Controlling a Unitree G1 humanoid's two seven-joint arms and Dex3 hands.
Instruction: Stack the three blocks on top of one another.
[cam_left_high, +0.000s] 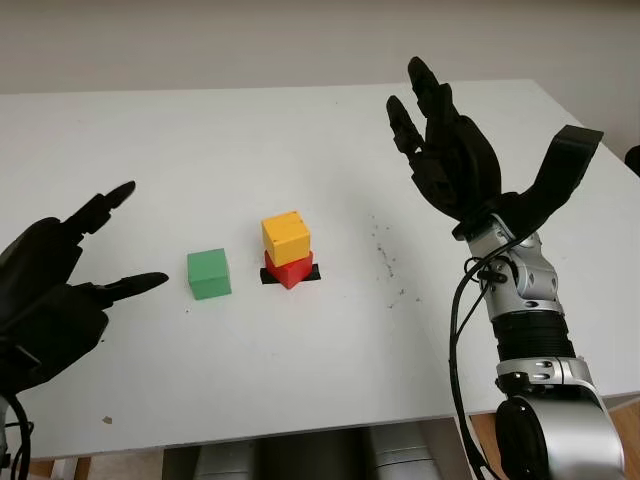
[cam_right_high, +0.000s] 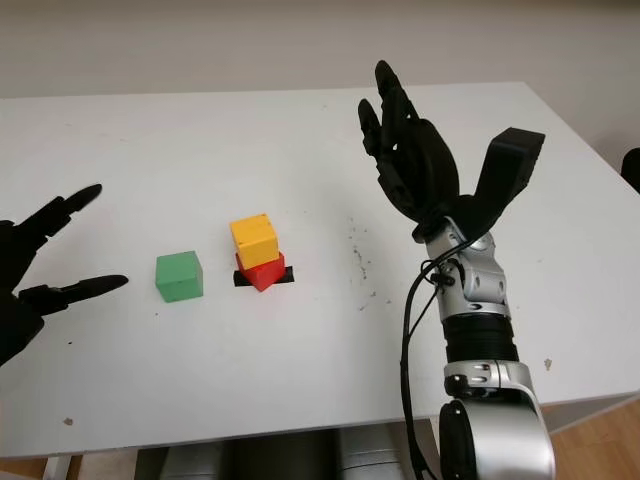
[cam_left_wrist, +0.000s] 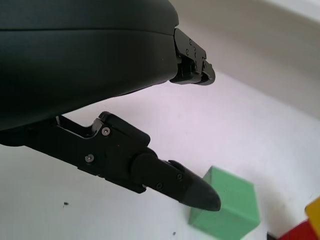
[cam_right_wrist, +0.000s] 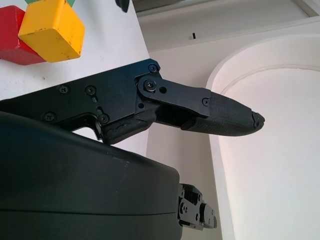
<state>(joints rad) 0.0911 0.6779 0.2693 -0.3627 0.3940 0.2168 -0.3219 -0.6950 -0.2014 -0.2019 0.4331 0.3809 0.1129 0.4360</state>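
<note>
A: Where are the blocks?
B: The yellow block sits on the red block, slightly askew, mid-table; beneath them a dark patch, maybe tape. The green block stands alone just left of them on the white table.
A: The hands?
B: Left hand is near-left, released, holding nothing. Right hand is raised right of the stack, also released.

On the table before me: a yellow block sits skewed atop a red block, while the green block stands alone just beside them, toward my left.
</note>
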